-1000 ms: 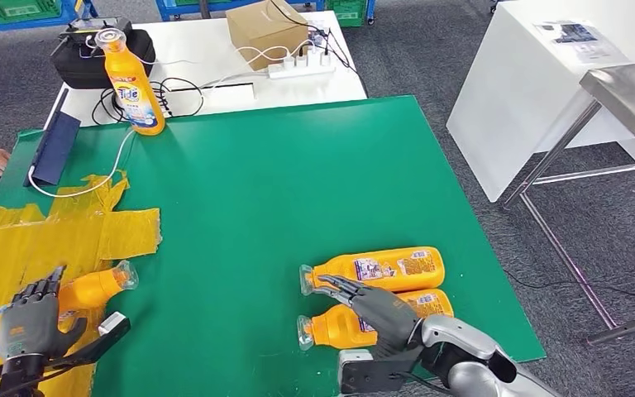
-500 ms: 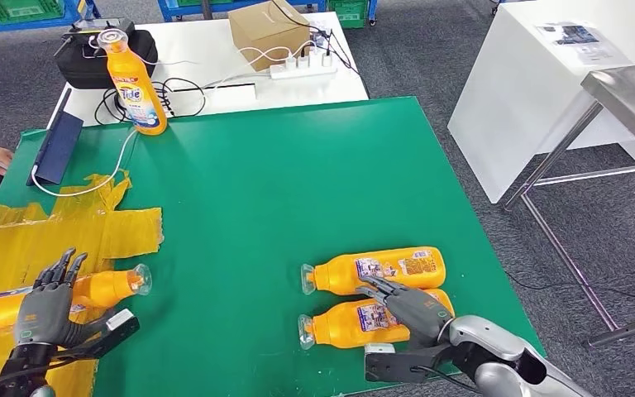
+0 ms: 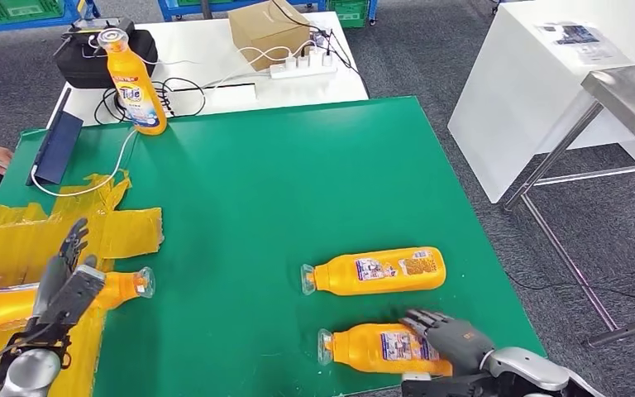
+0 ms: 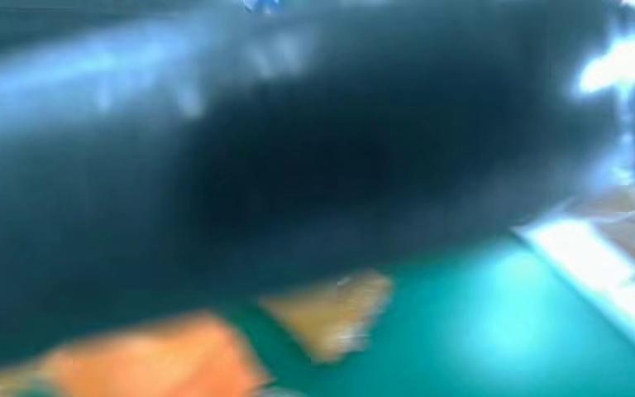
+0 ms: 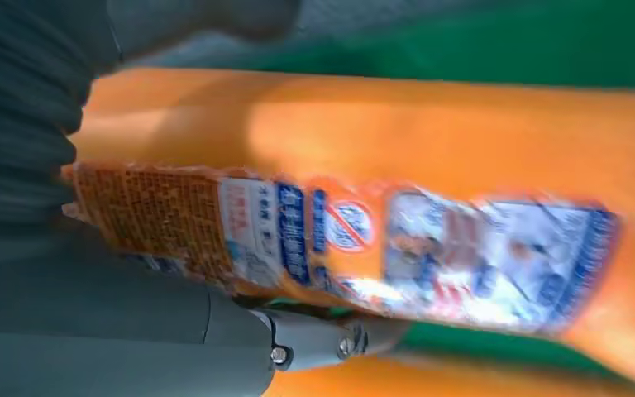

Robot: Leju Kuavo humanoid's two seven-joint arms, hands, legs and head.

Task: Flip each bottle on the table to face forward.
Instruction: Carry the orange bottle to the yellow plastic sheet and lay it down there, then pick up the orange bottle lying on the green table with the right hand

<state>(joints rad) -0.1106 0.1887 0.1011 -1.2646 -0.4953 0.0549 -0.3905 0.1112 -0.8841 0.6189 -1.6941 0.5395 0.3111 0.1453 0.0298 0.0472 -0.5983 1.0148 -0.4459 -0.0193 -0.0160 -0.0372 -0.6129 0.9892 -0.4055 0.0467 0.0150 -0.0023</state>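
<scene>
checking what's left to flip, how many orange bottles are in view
4: one upright at the far left edge, two lying near the right hand, far and near, one by the left hand.

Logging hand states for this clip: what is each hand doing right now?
Left hand: open, fingers spread over the left bottle.
Right hand: fingers on the near bottle; grip cannot be told.

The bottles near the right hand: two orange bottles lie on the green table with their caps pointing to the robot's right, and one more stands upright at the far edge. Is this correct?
Not quite. In the head view the two orange bottles near the right hand lie with their caps toward the robot's left, not right. The rest holds: they lie on the green table, and the upright bottle stands at the far edge.
</scene>
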